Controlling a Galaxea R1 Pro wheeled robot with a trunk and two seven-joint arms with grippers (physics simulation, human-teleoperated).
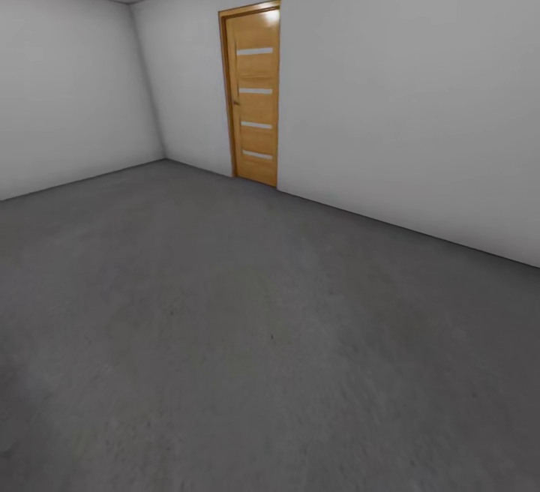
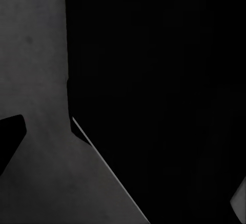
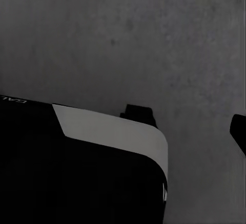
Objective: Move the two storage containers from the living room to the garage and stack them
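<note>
A bare garage: dark grey floor (image 1: 247, 342), white walls (image 1: 405, 102) and a closed wood-panelled door (image 1: 252, 93) ahead. How either arm's jaws stand cannot be told.

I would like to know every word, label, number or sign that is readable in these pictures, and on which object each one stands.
"GAL": pale letters, cut off by the picture's edge, on the black robot body in the right wrist view; the rest cannot be read.
Wooden door, white walls and grey floor: no text.
</note>
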